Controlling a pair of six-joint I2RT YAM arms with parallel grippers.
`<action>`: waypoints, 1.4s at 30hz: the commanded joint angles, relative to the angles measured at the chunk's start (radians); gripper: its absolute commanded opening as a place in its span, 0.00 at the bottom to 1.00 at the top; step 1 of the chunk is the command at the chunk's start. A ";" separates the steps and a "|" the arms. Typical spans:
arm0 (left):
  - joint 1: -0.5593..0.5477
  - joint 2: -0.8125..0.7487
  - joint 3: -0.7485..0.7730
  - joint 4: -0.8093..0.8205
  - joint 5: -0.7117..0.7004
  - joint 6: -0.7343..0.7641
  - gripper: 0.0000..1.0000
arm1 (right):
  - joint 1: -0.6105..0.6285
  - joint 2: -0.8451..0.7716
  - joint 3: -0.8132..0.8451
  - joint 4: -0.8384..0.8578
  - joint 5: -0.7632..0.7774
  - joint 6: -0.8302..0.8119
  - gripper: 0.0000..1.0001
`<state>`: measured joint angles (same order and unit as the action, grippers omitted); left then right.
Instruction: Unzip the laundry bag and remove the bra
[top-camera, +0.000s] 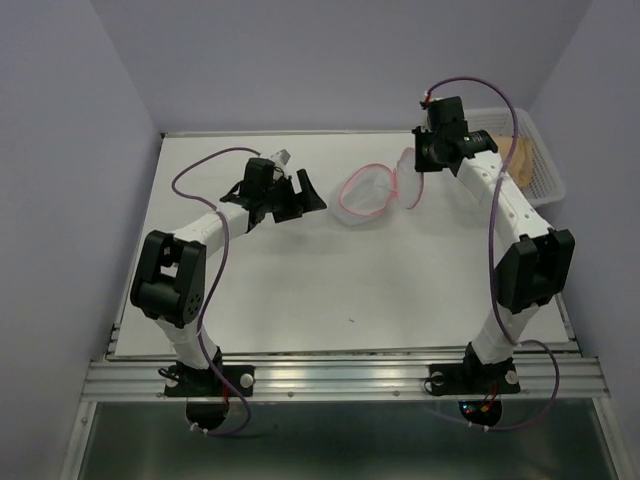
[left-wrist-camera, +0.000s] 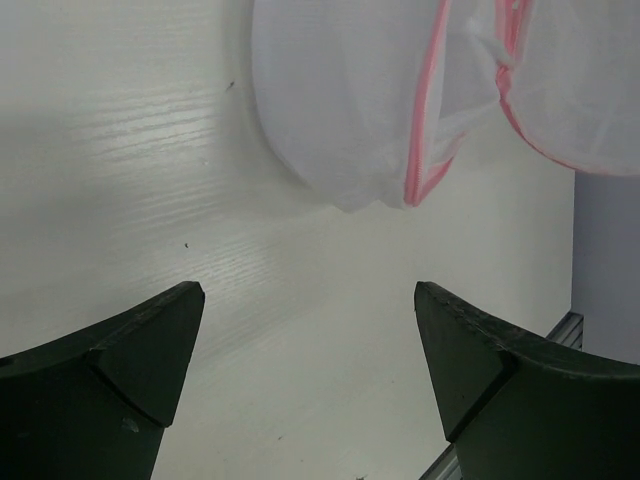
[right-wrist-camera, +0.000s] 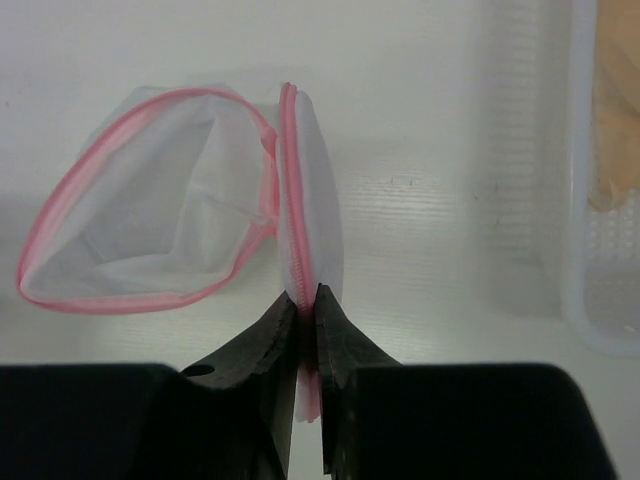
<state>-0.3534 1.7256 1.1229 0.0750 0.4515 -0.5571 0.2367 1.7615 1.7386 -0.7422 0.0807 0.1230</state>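
The laundry bag (top-camera: 365, 195), white mesh with a pink zipper rim, lies unzipped and gaping at the table's back middle. It looks empty in the right wrist view (right-wrist-camera: 150, 230). My right gripper (top-camera: 413, 170) is shut on the pink rim of the bag's flap (right-wrist-camera: 310, 200), which stands on edge between the jaws (right-wrist-camera: 308, 297). My left gripper (top-camera: 300, 195) is open and empty just left of the bag; the bag fills the top of its view (left-wrist-camera: 350, 100) beyond the jaws (left-wrist-camera: 310, 290). The tan bra (top-camera: 527, 155) lies in the white basket and shows in the right wrist view (right-wrist-camera: 615, 120).
A white plastic basket (top-camera: 548, 180) stands at the table's back right corner, close behind the right arm; its wall shows in the right wrist view (right-wrist-camera: 580, 250). Purple walls close in the table on three sides.
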 joint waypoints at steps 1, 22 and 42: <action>0.001 -0.109 -0.023 0.008 -0.020 0.026 0.99 | 0.111 0.082 0.203 -0.124 0.242 -0.033 0.17; 0.188 -0.273 -0.302 0.011 -0.100 -0.029 0.99 | 0.504 0.546 0.633 -0.208 0.515 -0.111 0.33; 0.195 -0.281 -0.291 0.040 -0.080 -0.021 0.99 | 0.516 0.185 0.263 0.248 0.056 -0.123 1.00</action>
<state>-0.1658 1.4940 0.8173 0.0875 0.3641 -0.5930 0.7540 2.0506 2.0430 -0.6449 0.1688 -0.0132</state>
